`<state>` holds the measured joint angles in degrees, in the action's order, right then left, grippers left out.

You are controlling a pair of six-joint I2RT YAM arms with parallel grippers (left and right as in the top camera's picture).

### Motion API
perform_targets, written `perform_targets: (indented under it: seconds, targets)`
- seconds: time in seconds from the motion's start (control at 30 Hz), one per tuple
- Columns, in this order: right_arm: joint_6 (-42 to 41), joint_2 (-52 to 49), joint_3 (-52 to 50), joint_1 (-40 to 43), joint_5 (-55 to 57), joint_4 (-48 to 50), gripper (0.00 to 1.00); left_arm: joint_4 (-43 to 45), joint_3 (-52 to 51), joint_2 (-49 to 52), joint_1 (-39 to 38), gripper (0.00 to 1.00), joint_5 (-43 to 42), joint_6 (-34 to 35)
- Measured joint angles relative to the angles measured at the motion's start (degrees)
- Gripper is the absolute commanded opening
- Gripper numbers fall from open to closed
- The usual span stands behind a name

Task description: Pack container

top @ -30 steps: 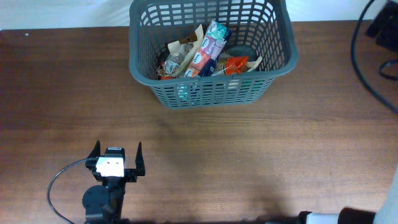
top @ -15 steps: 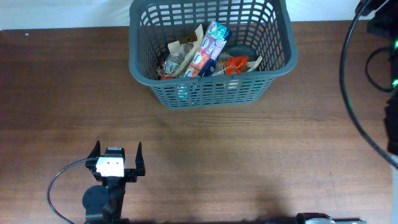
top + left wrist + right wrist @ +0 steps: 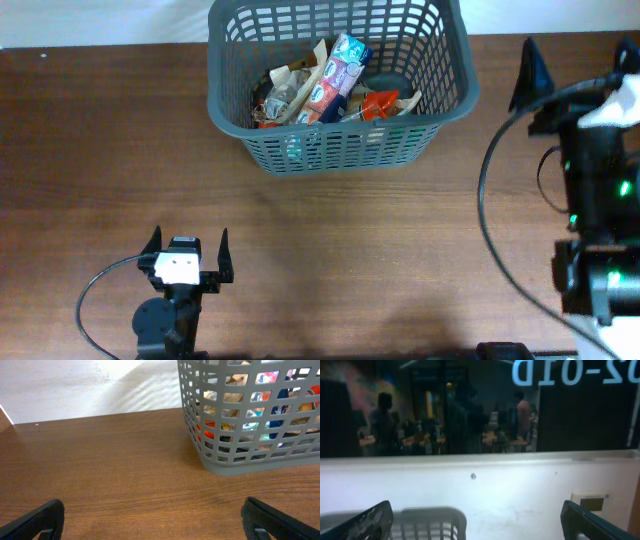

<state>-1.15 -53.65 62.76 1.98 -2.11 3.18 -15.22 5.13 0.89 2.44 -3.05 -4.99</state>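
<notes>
Apparently snack-packed container [image 3: 340, 150]; left fingers [image 3: 224, 252] and right fingers [image 3: 529, 68] wide apart, empty.

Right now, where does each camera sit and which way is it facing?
Overhead: above the table, looking straight down at the container; both the left gripper and right gripper show.
Left wrist: low, facing the container's side; its fingers frame the bottom corners.
Right wrist: raised, facing a wall and dark window over the container's rim; fingers likewise.
Shared: the container, in all three.
</notes>
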Motion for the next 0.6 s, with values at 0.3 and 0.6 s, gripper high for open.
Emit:
perform_targets:
  seconds: [0.3, 0.6]
  targets:
    - [1.7, 13.5, -21.1, 0.0, -3.6, 9.2, 0.99, 0.0, 0.0, 0.0, 0.0, 0.99, -0.1, 0.0]
    - [1.8, 26.8, -38.9, 0.0, -4.5, 18.9, 0.99, 0.0, 0.0, 0.0, 0.0, 0.99, -0.1, 0.0]
